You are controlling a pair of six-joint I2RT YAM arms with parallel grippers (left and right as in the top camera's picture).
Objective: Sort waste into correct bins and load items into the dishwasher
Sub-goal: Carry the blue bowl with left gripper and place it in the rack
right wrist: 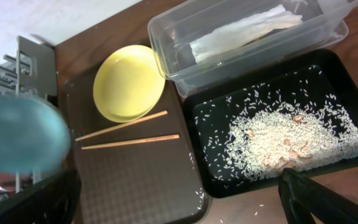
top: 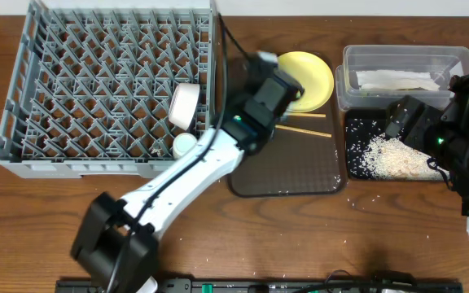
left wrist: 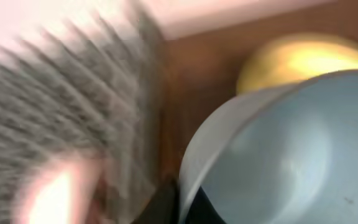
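Blue first: light blue bowl (left wrist: 278, 155) fills the lower right of the left wrist view, hollow side facing the camera, badly blurred. Left gripper (top: 265, 69) is pressed together on the bowl's rim; two dark fingertips show at the rim's lowest edge, one on each side. Seen from the right wrist, the bowl is a blue smear (right wrist: 20, 134) above the left edge of the brown tray (top: 291, 175), just beside the dish rack (top: 23, 122).

Rack holds the white bowl (top: 184, 106) on its side and the white cup (top: 184, 145) near its front right corner.

Yellow plate (top: 312, 77) sits at the far end of the brown tray, just beyond the left gripper. Chopsticks (right wrist: 129, 134) lie side by side on the tray near the plate, roughly parallel, close but apart.

Right gripper (right wrist: 179, 186) is spread wide, nothing between the fingers, hanging over the near edge of the black tray (top: 352, 146). Rice (right wrist: 291, 140) lies heaped in that tray, with stray grains on the brown tray and table (top: 300, 236).

Clear tub (top: 405, 55) stands just behind the black tray, with the paper wrapper (top: 393, 80) inside.
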